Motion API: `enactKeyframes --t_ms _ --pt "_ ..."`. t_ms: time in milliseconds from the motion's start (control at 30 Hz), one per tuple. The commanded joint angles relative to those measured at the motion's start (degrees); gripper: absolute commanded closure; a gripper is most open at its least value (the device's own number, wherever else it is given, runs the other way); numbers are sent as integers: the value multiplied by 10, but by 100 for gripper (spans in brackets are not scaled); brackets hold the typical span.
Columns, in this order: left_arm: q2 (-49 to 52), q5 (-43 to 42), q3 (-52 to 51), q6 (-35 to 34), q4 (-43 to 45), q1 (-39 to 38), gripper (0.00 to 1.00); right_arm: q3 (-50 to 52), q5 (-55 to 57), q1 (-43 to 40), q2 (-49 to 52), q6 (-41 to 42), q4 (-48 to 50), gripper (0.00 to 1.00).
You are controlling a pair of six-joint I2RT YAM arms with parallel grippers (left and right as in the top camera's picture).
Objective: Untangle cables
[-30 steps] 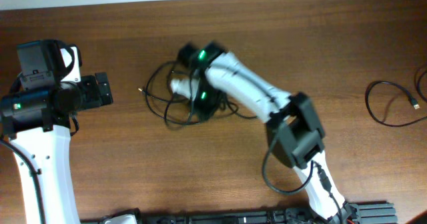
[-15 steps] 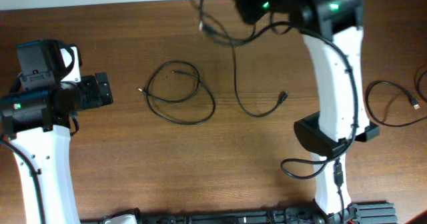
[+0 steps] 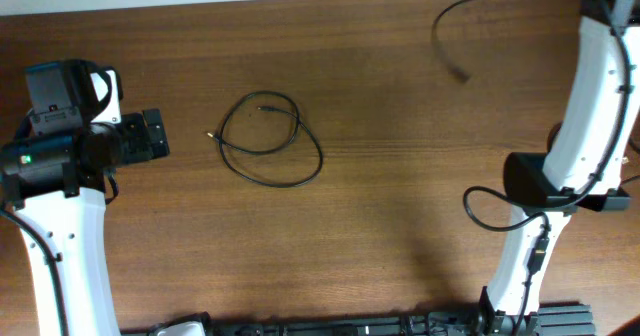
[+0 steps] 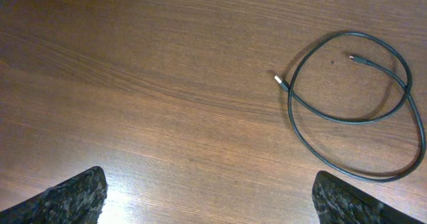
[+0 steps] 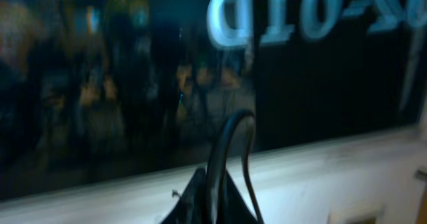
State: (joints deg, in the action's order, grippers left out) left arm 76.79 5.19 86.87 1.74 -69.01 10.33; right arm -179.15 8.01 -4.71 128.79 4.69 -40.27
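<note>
Warm reddish-brown wood across the counter (image 3: 400,176), fine darker grain streaks running along it, and left of centre the looped cable (image 4: 347,33) reads matte black with one pale, silvery-white plug tip. Up by the far right corner the second cable (image 3: 441,31) shows only as a dark, blurred line. At the left edge the left arm (image 3: 60,246) is white below, black above, with a small green light (the left gripper (image 4: 208,177) has speckled black-and-grey fingers (image 4: 73,197)), and at the right edge the right arm (image 3: 590,86) is white with a black joint.
</note>
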Motion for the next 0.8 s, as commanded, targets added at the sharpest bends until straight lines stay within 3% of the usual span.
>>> enactKeyframes --t_ms 0,267,767 --pt "0 2 2 3 1 3 1 -1 28 -44 -10 14 46 96" --pt "0 2 2 3 0 3 1 134 61 -138 -8 -1 36 96" --pt "0 2 2 3 1 3 1 433 128 -186 -8 23 -54 96"
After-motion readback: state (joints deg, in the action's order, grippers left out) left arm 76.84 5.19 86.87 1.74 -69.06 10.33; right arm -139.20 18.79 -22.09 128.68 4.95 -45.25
